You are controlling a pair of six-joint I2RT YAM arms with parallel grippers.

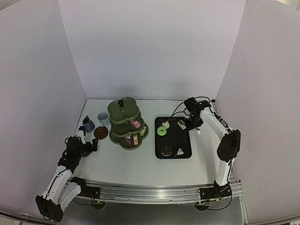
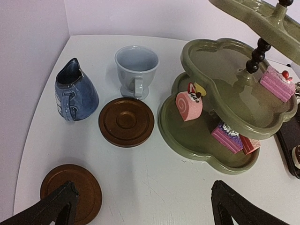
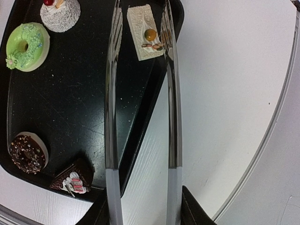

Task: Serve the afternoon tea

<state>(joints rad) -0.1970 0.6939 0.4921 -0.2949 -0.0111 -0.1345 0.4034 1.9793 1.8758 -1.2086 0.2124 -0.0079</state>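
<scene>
White tabletop point(image 1: 131, 164), walled. Step: cake transfer, right-hand tray point(image 3: 70, 93) to stand point(image 1: 125, 124). Right gripper point(image 3: 143, 213) squeezing tongs point(image 3: 111, 117) astride white cake point(image 3: 146, 33); next, likely firmer pinch, then lift. Left gripper point(image 2: 143, 197) fingers spread, empty.

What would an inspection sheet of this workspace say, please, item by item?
Surface: white table, no spills seen.
Job's things: green stand holds several cakes; five more cakes on black tray; pale cup, dark-blue jug, two brown saucers beside stand, saucers bare.
Clutter: nothing seen.
End effectors: left end effector open, empty; right end effector shut on tongs, tips flanking white cake.
Cables: black loops at right wrist.
Surroundings: pale walls on three sides.
</scene>
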